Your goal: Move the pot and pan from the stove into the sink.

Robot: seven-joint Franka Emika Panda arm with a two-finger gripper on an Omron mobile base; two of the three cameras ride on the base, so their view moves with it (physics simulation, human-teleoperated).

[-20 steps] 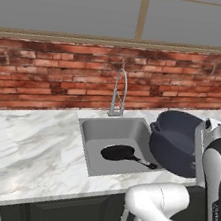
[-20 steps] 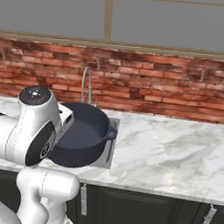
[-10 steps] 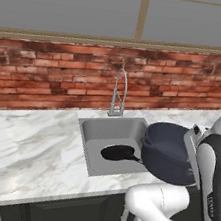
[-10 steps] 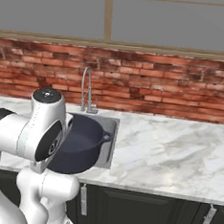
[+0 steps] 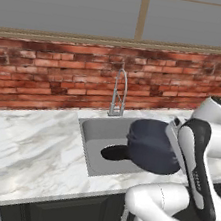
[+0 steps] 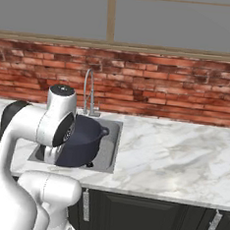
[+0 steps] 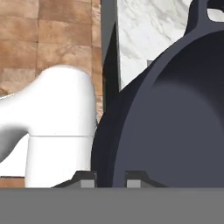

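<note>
Left to right in left base view: marble counter (image 5: pixel 19 154) w/ brick wall behind, then the sink (image 5: pixel 95 133) w/ arched faucet (image 5: pixel 118 91) at its back edge. Inside the basin lies the pan (image 5: pixel 116 152), black, flat on the floor, partly hidden by the pot (image 5: pixel 152 145). Pot hangs tilted over the right half of the basin, mouth facing up, carried up off the sink floor as far as I can judge. Arm rises further right.

Right base view: pot (image 6: pixel 82 141) is tipped, one loop handle pointing right over the basin rim (image 6: pixel 115 149); counter stretches right, well apart from anything else.

Hand view: gripper (image 7: pixel 110 179) fingertips sit either side of the pot (image 7: pixel 175 118) rim, one inside the wall, one outside, so jaws are clamped on the rim; the far loop handle shows at top.

Step in hand, my read: pan already in sink, pot is 2nd item, now at the lower-into-basin stage. Stove not in shot here.

Next move prob calls for: bring pot down & level it a bit so it seats beside or on the pan w/o knocking the faucet or catching the right rim, then let go & lift clear. Risk: tilted pot could slide on release
</note>
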